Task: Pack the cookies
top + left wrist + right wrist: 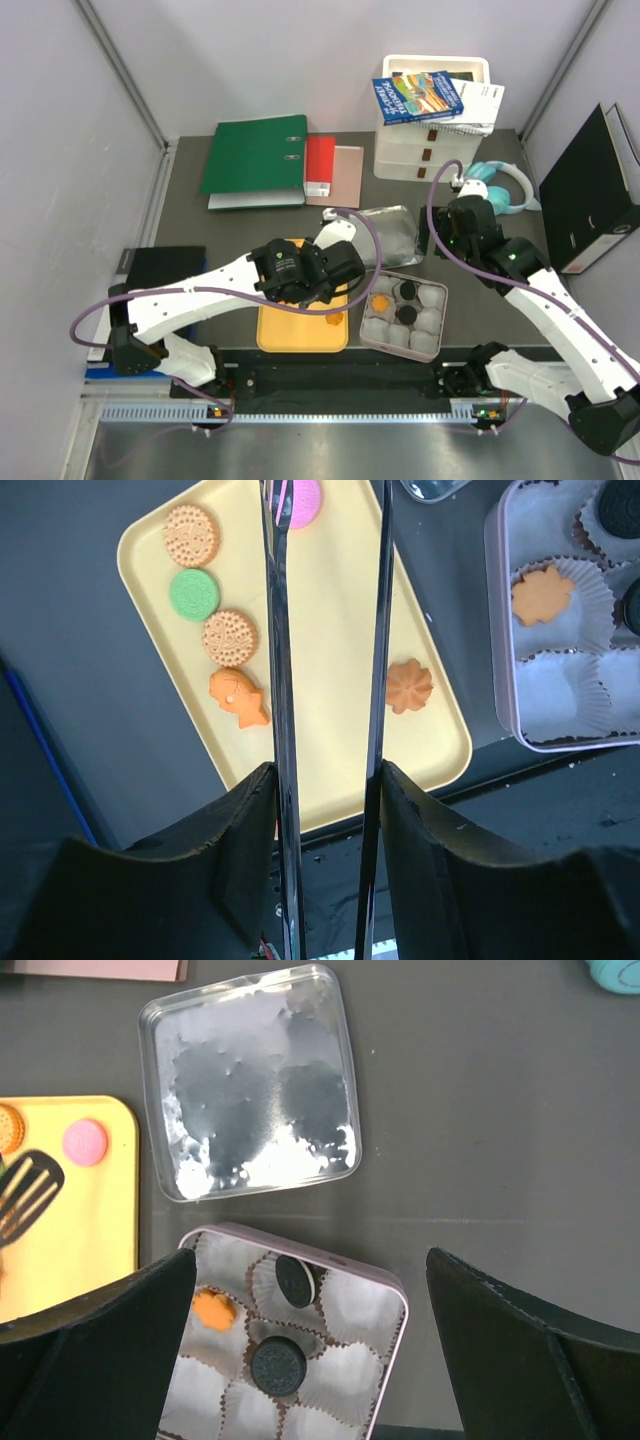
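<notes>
Seen from above, the left arm (200, 290) hides most of the yellow tray (300, 338). In the left wrist view, the tongs (283, 730) cross the pink cookie (305, 498), which the top edge clips.

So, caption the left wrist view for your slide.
Tongs over a yellow tray of six cookies, beside the box.

Reaching left arm (200, 290) rightward from its base toward the middle, wrist pointing down. Pinching tongs (278, 630) between the fingers of left gripper (328, 772), jaws standing part closed on the two blades. Bending right arm (560, 320) up the right side, forearm angling inward. Holding right gripper (305, 1265) wide open, hanging in the air, gripping nothing.
</notes>
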Controlling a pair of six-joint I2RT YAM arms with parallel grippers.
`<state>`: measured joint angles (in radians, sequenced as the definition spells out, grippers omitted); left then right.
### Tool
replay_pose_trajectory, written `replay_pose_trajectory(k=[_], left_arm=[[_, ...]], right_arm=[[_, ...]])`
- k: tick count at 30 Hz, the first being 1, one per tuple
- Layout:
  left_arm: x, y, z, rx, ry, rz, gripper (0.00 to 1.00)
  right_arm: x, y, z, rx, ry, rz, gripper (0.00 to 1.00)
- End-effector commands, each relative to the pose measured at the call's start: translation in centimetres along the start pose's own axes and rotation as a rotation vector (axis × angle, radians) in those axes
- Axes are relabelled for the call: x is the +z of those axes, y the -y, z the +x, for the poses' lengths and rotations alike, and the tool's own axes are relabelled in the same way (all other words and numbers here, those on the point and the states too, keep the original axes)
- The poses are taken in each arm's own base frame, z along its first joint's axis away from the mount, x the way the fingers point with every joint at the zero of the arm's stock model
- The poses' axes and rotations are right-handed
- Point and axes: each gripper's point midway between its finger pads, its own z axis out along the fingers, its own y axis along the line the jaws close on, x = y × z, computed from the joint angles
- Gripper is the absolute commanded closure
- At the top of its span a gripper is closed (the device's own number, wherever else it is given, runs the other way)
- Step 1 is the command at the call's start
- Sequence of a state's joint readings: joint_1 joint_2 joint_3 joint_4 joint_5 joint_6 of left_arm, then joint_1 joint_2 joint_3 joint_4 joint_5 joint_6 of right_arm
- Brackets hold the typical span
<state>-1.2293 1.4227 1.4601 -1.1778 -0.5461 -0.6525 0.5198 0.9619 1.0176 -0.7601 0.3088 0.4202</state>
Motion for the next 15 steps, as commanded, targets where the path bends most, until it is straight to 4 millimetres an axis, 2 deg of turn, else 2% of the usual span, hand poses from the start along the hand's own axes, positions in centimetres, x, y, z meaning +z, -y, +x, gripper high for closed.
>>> replay_pose_trajectory(k=[1, 4, 7, 9, 10, 11, 15], left_arm=[[-0.2, -1.3, -0.8, -0.066, 0.051, -0.063, 0.52], [0.4, -2.6, -0.3, -0.093, 0.028, -0.108, 0.52], [1.5, -4.2, 0.0, -0.141, 0.002, -0.142, 0.53], [2.4, -5.1, 0.2, -0.171, -0.009, -0.150, 0.53], [3.1, -6.2, 0.1, -0.191, -0.026, -0.165, 0.53], [3.8, -6.2, 0.6, -0.197, -0.051, -0.150, 0.53], [5.3, -6.2, -0.1, -0.182, -0.047, -0.145, 0.52]], right_arm=[[-1.6, -0.3, 0.5, -0.017, -0.002, -0.060, 0.07], [-2.2, 0.0, 2.5, -0.020, -0.039, -0.082, 0.14], [-2.3, 0.7, 3.7, -0.011, -0.068, -0.061, 0.15], [-2.5, 0.8, 3.7, 0.008, -0.059, -0.058, 0.14], [-2.5, 0.8, 3.7, 0.014, -0.058, -0.058, 0.12], [-2.5, 0.7, 3.6, 0.021, -0.056, -0.061, 0.10], [-2.6, 0.3, 2.9, 0.044, -0.050, -0.067, 0.05]])
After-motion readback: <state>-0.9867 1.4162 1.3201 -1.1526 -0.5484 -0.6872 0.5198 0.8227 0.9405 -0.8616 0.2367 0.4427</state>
